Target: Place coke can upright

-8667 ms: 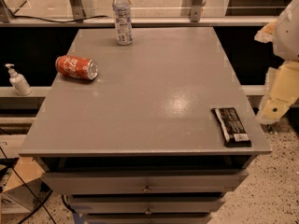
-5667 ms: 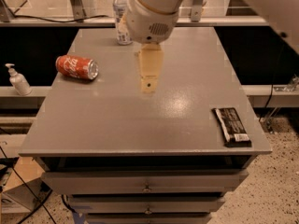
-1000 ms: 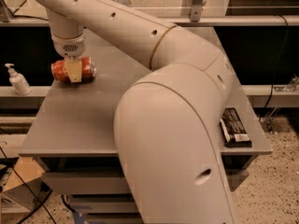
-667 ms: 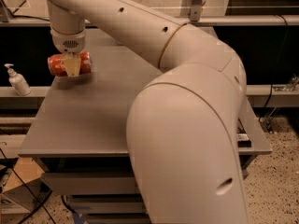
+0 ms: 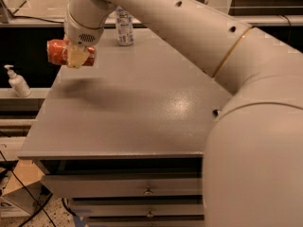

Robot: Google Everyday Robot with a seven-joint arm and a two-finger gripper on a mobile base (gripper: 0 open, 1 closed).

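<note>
The coke can (image 5: 57, 51) is clamped in the gripper (image 5: 78, 56), whose pale fingers are closed around the can's right-hand part. The can is held on its side, long axis roughly level, above the left edge of the table (image 5: 142, 108) near the far-left corner. A soft shadow is cast on the grey surface just below. A clear bottle (image 5: 124, 26) is seen upright at the far edge. A soap dispenser (image 5: 18, 82) is seen beyond the left edge, off the table. Drawers (image 5: 118, 186) are visible beneath the near edge.
</note>
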